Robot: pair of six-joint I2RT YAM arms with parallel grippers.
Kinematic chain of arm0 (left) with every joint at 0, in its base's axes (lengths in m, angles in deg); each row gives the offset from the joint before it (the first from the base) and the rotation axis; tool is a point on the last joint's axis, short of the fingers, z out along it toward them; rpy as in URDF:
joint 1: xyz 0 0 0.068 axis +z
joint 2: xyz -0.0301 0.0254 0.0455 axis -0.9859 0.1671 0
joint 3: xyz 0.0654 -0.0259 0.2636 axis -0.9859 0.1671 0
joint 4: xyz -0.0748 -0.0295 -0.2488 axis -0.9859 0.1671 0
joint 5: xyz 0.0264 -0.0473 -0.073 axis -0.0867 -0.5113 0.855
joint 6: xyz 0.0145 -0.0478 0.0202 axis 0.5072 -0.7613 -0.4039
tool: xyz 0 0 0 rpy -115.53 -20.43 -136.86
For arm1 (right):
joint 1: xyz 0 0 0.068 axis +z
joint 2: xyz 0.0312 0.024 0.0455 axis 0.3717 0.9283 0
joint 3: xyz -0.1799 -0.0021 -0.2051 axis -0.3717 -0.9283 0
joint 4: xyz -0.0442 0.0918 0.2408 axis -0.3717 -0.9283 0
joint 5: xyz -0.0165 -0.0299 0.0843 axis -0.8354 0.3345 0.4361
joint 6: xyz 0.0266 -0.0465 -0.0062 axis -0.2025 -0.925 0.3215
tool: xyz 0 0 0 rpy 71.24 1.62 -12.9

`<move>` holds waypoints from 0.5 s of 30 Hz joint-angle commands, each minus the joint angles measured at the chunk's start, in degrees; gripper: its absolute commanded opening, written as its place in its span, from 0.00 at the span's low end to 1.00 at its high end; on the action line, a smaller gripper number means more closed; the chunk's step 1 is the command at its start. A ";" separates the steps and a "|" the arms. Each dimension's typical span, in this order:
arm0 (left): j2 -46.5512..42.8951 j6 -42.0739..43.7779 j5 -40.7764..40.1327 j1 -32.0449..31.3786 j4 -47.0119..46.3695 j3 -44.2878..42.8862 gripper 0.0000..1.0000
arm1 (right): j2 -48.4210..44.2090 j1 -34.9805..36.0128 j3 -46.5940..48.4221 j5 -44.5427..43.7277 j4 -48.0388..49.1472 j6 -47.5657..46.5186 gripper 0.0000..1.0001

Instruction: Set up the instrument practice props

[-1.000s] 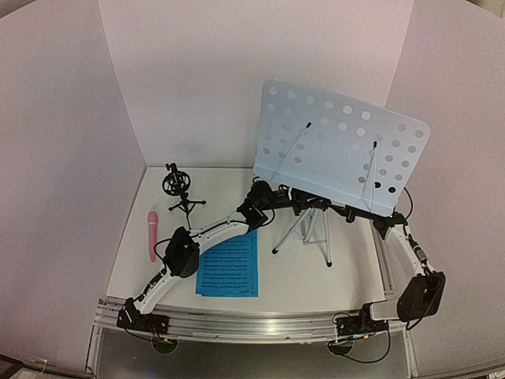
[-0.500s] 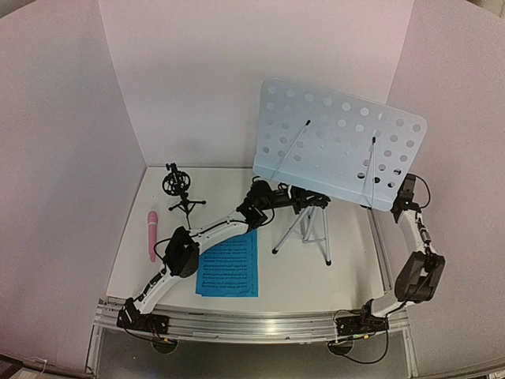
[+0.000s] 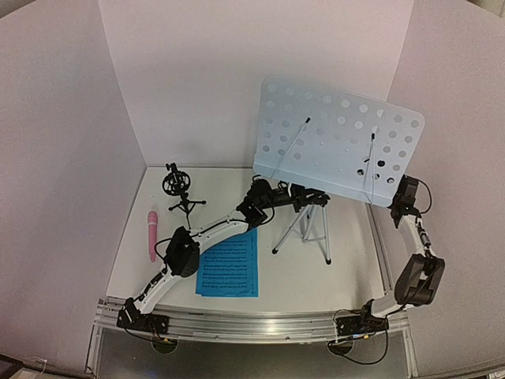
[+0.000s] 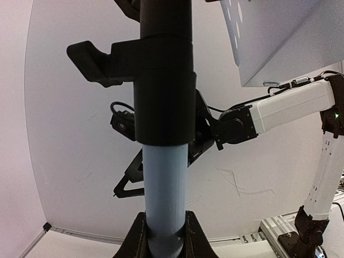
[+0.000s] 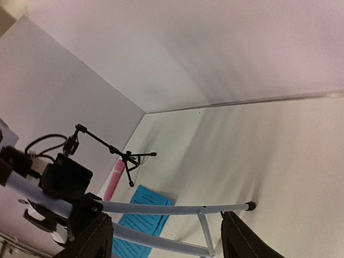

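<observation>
Left wrist view: music stand pole (image 4: 165, 188) cut by top and bottom edges; left gripper (image 4: 165, 244) fingers (image 4: 137, 239) only stubs at bottom edge; desk (image 4: 279, 37) up-right of gripper cropped at corner

Right wrist view: right gripper (image 5: 166, 236) fingers (image 5: 88, 239) cut by bottom edge; pink microphone (image 5: 114, 181) ahead-left, lower end behind tripod legs (image 5: 177, 207); sheet-music pages (image 5: 144, 196) partly behind same legs

Top view: page print too small to read; jaws of both grippers too small to judge

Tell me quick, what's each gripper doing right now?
Left gripper: closed on the music stand's pole.
Right gripper: open, holding nothing.
</observation>
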State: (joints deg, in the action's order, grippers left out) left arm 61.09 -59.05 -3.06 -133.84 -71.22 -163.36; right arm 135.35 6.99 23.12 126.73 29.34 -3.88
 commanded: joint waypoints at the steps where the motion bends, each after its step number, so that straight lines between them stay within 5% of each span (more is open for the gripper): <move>1: 2.06 0.59 0.43 0.82 1.34 -4.15 0.00 | 0.65 0.01 -3.36 9.50 16.21 -15.29 0.67; 7: 2.06 -0.30 0.06 0.64 1.01 -4.20 0.00 | -0.73 0.21 -8.24 19.37 22.76 -38.67 0.69; 15: 2.76 -1.68 0.93 0.53 0.91 -5.17 0.00 | -0.83 3.84 -9.77 18.12 22.66 -58.04 0.66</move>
State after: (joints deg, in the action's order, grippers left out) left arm 62.46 -60.16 -2.54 -133.68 -70.58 -165.72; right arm 135.66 8.02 13.86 143.33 49.66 -47.34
